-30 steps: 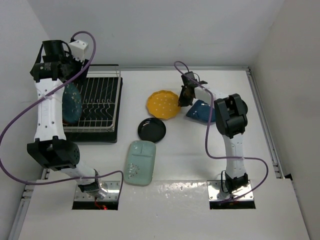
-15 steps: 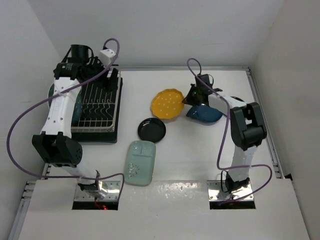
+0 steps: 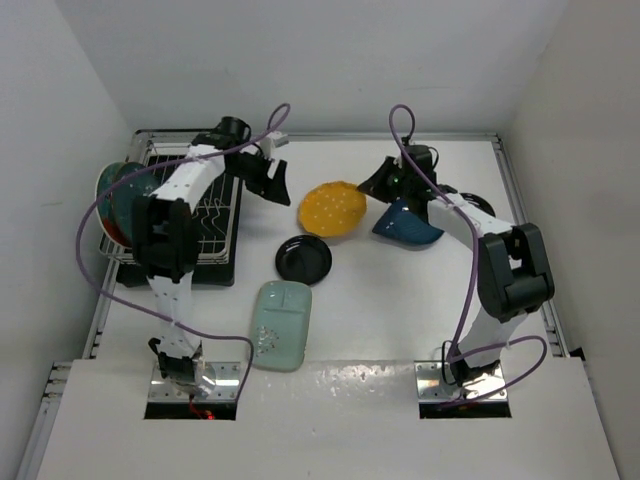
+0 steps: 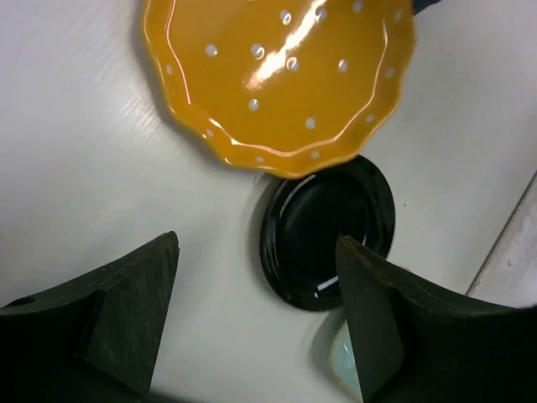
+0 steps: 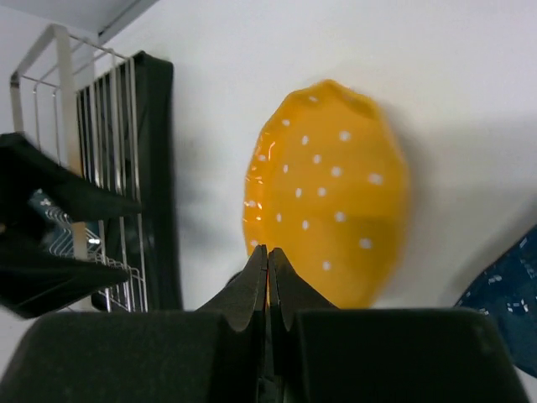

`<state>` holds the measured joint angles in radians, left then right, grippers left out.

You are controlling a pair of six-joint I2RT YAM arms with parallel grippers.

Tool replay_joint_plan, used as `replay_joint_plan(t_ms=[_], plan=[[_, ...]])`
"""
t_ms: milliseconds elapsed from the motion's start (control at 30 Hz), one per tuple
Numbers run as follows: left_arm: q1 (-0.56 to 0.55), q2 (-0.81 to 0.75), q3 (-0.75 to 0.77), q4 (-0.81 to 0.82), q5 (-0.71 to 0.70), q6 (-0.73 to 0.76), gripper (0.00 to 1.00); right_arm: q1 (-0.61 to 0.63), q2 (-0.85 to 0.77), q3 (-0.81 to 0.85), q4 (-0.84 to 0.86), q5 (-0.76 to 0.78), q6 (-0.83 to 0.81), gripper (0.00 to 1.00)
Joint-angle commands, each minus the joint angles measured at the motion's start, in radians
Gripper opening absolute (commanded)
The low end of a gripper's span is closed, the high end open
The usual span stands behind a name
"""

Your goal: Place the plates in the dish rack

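Pickup step: left end effector (image 4: 256,243) spread, yellow scalloped plate (image 4: 277,75) just ahead; right end effector (image 5: 268,252) pinched closed. Next, you likely straddle its rim.

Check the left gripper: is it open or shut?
Open. The left gripper has its fingers wide apart, nothing between them; the yellow plate and a black plate show through the gap.

White tabletop (image 3: 390,320), plain white walls (image 3: 330,60) on three sides, metal rail (image 3: 527,240) along right edge.
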<state>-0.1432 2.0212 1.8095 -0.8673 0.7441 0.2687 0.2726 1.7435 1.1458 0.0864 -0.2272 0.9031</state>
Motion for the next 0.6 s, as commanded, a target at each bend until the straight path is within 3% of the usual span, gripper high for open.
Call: replay_joint_plan(t_ms=[0, 100, 133, 200, 233, 333, 433, 567], plan=[[-0.061, 0.091, 0.066, 0.045, -0.017, -0.057, 0.79, 0.002, 0.007, -0.026, 0.049, -0.001, 0.039, 0.00], [-0.070, 0.102, 0.076, 0.045, -0.017, -0.057, 0.79, 0.002, 0.043, -0.005, -0.019, 0.044, -0.013, 0.00], [-0.079, 0.102, 0.076, 0.045, -0.040, -0.057, 0.79, 0.000, 0.062, 0.090, -0.083, 0.055, -0.079, 0.06], [-0.079, 0.093, 0.076, 0.045, -0.061, -0.057, 0.79, 0.005, 0.144, 0.178, -0.261, 0.115, -0.207, 0.41], [-0.079, 0.093, 0.076, 0.045, -0.075, -0.057, 0.79, 0.005, 0.212, 0.306, -0.349, 0.138, -0.230, 0.46], [-0.079, 0.083, 0.065, 0.045, -0.101, -0.057, 0.79, 0.016, 0.372, 0.478, -0.570, 0.195, -0.285, 0.54], [-0.079, 0.073, 0.030, 0.045, -0.112, -0.057, 0.79, 0.031, 0.477, 0.520, -0.619, 0.264, -0.285, 0.62], [-0.088, 0.051, 0.008, 0.045, -0.121, -0.048, 0.79, 0.053, 0.521, 0.519, -0.629, 0.347, -0.306, 0.65]])
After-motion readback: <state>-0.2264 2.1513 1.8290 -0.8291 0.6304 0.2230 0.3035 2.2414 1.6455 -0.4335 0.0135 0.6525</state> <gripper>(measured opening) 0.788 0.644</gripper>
